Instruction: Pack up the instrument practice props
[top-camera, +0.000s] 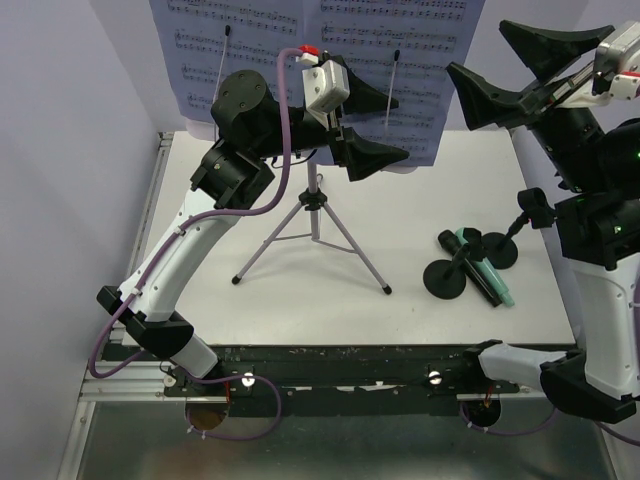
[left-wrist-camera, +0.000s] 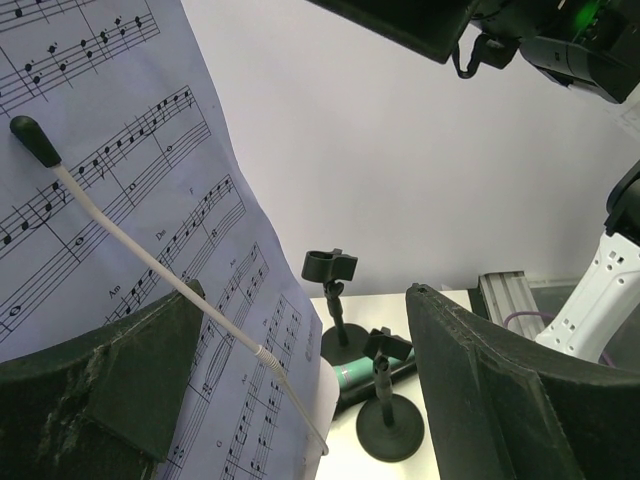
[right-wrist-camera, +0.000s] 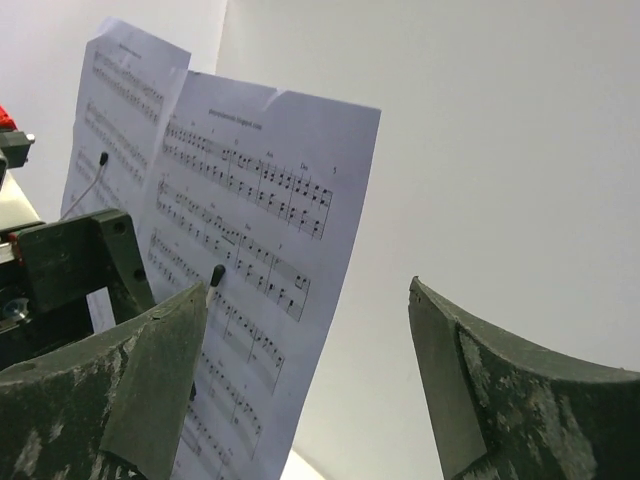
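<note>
Overhead, I see the silver tripod (top-camera: 315, 215) standing upright on the white table (top-camera: 420, 190). It carries two sheet-music pages (top-camera: 250, 45) side by side at its top, and a thin wire retainer (top-camera: 393, 85) with a black tip lies across each page. My left gripper (top-camera: 392, 156) hangs in front of the lower part of the right-hand page, above the tripod's legs. Left wrist view: its fingers (left-wrist-camera: 110, 385) are spread wide and grasp nothing. The page's lower edge and one retainer show in the gap, and I cannot tell whether either finger touches the paper. My right gripper (top-camera: 477, 47) is raised just beside the pages' right edge, its fingers (right-wrist-camera: 110, 390) likewise released and empty; the right wrist view shows both pages beyond them. To the right of the tripod and well apart from it, two black round-based clip holders (top-camera: 447, 277) stand close together on the table. The teal microphone (top-camera: 487, 272) lies flat between their bases.
</note>
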